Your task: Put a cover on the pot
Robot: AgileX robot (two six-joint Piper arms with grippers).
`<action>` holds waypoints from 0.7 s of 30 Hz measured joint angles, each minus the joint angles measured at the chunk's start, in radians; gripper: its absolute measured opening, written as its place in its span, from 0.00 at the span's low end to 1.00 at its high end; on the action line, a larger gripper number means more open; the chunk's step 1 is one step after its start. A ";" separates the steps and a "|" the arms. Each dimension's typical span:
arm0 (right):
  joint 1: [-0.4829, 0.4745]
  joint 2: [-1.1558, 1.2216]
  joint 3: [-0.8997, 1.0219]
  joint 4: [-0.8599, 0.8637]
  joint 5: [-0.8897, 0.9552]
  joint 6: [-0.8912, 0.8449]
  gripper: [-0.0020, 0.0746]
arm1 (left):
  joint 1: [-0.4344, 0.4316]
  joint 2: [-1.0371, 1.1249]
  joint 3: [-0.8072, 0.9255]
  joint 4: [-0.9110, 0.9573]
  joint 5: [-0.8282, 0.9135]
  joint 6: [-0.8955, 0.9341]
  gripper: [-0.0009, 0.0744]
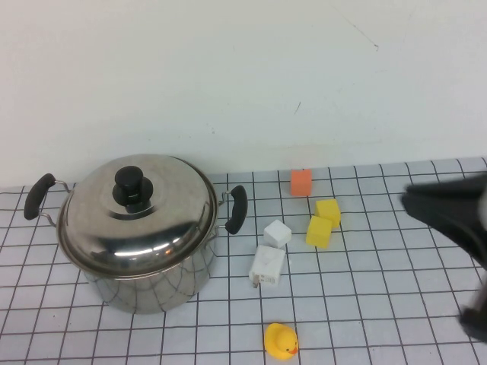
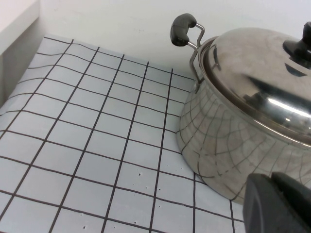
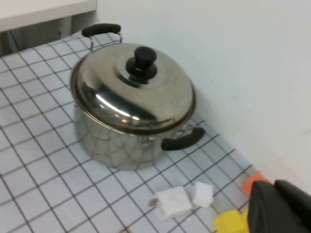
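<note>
The large steel pot (image 1: 144, 274) stands on the gridded table at the left, with black side handles (image 1: 237, 210). The domed steel lid (image 1: 137, 213) with a black knob (image 1: 128, 185) sits on its rim and covers it. The pot also shows in the left wrist view (image 2: 228, 155) and in the right wrist view (image 3: 116, 141). My right gripper (image 1: 411, 202) is shut and empty, raised at the table's right, far from the pot; it also shows in the right wrist view (image 3: 274, 187). My left gripper (image 2: 272, 182) is shut and empty, low beside the pot's left wall, out of the high view.
Right of the pot lie a white cube (image 1: 277, 233), a white charger block (image 1: 267, 265), two yellow blocks (image 1: 323, 222), an orange block (image 1: 301, 182) and a yellow rubber duck (image 1: 281, 341). A white wall backs the table.
</note>
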 joint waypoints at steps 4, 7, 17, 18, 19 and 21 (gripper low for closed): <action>0.000 -0.110 0.109 -0.035 -0.028 0.023 0.02 | 0.000 0.000 0.000 0.000 0.000 0.000 0.01; 0.000 -0.180 0.189 -0.040 -0.032 0.027 0.02 | 0.000 0.000 0.000 0.000 0.000 0.000 0.01; -0.142 -0.321 0.412 0.091 -0.179 -0.035 0.02 | 0.000 0.000 0.000 0.000 0.000 0.004 0.01; -0.183 -0.343 0.451 0.103 -0.228 -0.065 0.02 | 0.000 0.000 0.000 0.000 0.000 0.004 0.01; -0.226 -0.370 0.490 0.115 -0.275 -0.098 0.02 | 0.000 0.000 0.000 0.000 0.000 0.004 0.01; -0.306 -0.429 0.561 0.148 -0.330 -0.162 0.02 | 0.000 0.000 0.000 0.000 0.000 0.004 0.01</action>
